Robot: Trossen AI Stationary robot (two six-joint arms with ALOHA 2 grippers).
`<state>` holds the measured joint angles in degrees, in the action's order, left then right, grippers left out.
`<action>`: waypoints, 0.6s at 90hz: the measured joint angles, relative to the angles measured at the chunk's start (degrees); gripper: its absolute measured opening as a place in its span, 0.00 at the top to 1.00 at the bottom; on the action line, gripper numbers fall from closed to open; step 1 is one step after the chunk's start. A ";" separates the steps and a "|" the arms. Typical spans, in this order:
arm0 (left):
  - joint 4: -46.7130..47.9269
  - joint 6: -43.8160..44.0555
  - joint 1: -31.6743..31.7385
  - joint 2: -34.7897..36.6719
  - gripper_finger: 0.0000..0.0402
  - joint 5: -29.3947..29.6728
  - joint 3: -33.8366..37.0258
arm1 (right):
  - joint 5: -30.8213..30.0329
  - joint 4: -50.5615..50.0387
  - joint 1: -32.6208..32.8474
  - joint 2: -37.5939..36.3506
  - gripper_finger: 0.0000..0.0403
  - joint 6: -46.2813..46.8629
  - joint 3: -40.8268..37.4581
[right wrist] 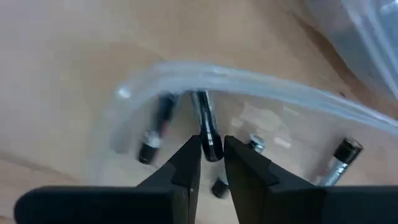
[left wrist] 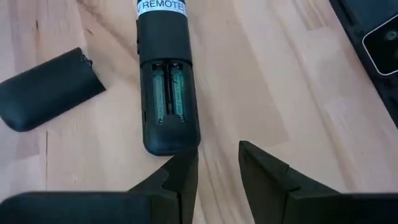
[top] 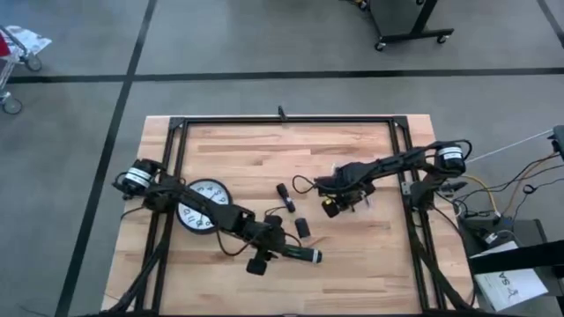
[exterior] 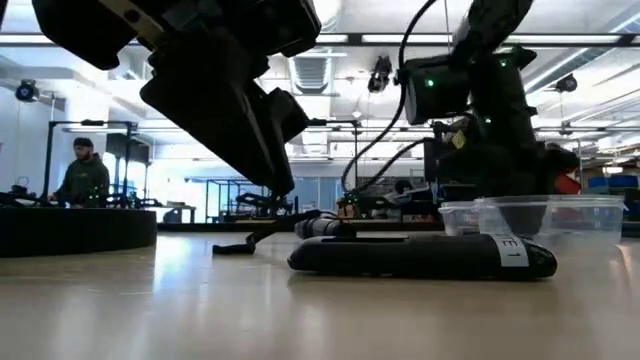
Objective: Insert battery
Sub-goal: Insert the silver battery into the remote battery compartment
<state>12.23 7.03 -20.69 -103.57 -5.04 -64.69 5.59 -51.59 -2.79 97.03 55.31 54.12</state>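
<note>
The black remote (left wrist: 166, 74) lies back up on the wood, its battery bay (left wrist: 169, 93) uncovered, with two green-tinted lengths inside. The loose cover (left wrist: 43, 87) lies beside it. My left gripper (left wrist: 217, 165) stands open just short of the remote's bay end (top: 291, 254), touching nothing that I can see. My right gripper (right wrist: 212, 149) hangs over a clear tub (right wrist: 249, 87) holding several loose batteries (right wrist: 339, 155), and is shut on one dark battery (right wrist: 207, 127). My right gripper pinches one end of the dark battery (right wrist: 211, 148) between its two fingertips, coming from above and pointing down into the tub. The battery runs on past the fingers, along them. Whether its other end rests on the tub floor, I cannot tell.
A round wall clock (top: 201, 207) lies under my left arm. A small black piece (top: 284, 192) rests between the clock and the tub. In the low view the remote (exterior: 420, 255) lies flat, the tub (exterior: 545, 215) behind it. A person stands far off in the room.
</note>
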 joint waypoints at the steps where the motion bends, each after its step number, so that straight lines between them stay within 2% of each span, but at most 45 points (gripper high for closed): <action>1: 0.01 -0.01 0.00 0.00 0.76 0.00 0.00 | 0.00 -0.01 0.01 0.13 0.87 -0.39 -0.03; 24: -0.28 -0.04 0.00 0.00 0.76 0.00 0.00 | -1.24 0.85 0.17 1.17 0.91 -10.81 -0.06; 37: -0.27 -0.17 0.00 0.00 0.76 0.00 0.00 | -2.41 0.02 0.24 0.88 0.96 -14.39 0.26; 54: -0.25 -0.32 0.00 0.00 0.76 0.00 0.00 | -6.35 -12.59 2.38 1.06 0.99 -15.85 6.02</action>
<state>11.98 6.71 -20.69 -103.57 -5.04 -64.69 -0.76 -64.18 -0.41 98.09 39.46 60.14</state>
